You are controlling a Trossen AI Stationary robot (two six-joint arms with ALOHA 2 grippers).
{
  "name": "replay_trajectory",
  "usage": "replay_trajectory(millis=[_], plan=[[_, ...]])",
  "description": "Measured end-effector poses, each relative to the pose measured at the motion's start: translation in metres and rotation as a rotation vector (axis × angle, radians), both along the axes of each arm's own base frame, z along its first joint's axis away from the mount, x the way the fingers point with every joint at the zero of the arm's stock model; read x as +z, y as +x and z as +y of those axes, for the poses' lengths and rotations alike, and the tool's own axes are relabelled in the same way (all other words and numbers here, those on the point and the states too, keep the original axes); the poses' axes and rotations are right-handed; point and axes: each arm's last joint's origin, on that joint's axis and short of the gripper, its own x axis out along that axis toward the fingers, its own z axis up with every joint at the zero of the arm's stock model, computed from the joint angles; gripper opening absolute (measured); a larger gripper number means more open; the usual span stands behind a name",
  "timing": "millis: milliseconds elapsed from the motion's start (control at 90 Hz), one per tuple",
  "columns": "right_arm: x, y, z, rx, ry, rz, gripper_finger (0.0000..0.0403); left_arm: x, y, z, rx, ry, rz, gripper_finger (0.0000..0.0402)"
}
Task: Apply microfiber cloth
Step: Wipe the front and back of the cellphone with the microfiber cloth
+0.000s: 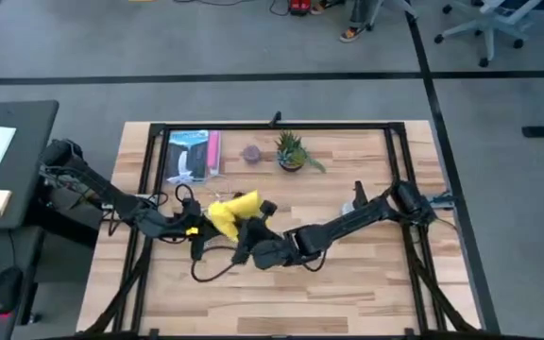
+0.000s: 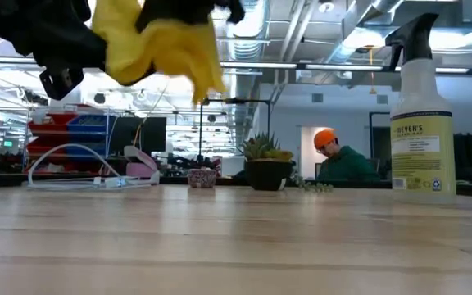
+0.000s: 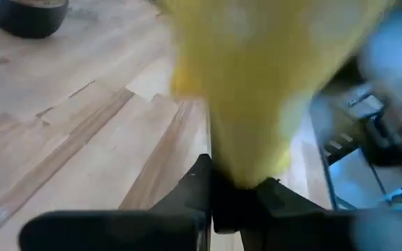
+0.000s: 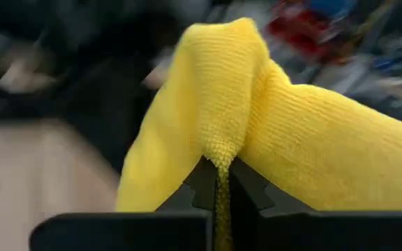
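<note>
Cloth (image 1: 231, 212): held aloft, clenched by left gripper (image 3: 234, 183) and right gripper (image 4: 218, 169). Advice: keep both pinches firm, spread evenly, lower flat to surface (image 1: 348, 283).

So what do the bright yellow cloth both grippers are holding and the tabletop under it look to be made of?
The bright yellow cloth, pinched by the left gripper and the right gripper, looks like soft looped microfiber: fine nubby weave, matte, draping in folds. The tabletop looks like pale jointed wood planks with visible grain and a slight sheen, possibly sealed.
</note>
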Motion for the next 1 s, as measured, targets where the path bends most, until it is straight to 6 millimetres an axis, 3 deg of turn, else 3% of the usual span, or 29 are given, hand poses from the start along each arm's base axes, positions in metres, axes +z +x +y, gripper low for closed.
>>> replay_trajectory(millis=[222,478,689,833,1000], plan=[[-0.007,-0.011,-0.002,-0.22,0.003,-0.033,0.0,0.001,0.0,0.001,0.03,-0.002,-0.009,0.0015],[-0.017,-0.005,0.003,-0.059,0.237,-0.007,0.0,0.0,0.0,0.0,0.017,-0.003,-0.006,0.0015],[-0.025,-0.007,0.005,0.003,0.257,0.078,0.0,0.002,0.0,0.0,0.018,-0.012,-0.021,0.0015],[-0.03,-0.02,-0.001,-0.221,0.187,0.056,0.0,0.003,0.0,0.0,0.019,-0.017,-0.027,0.0015],[-0.017,-0.044,-0.011,-0.396,0.134,0.051,0.0,0.002,0.0,0.0,0.017,-0.01,-0.021,0.0015]])
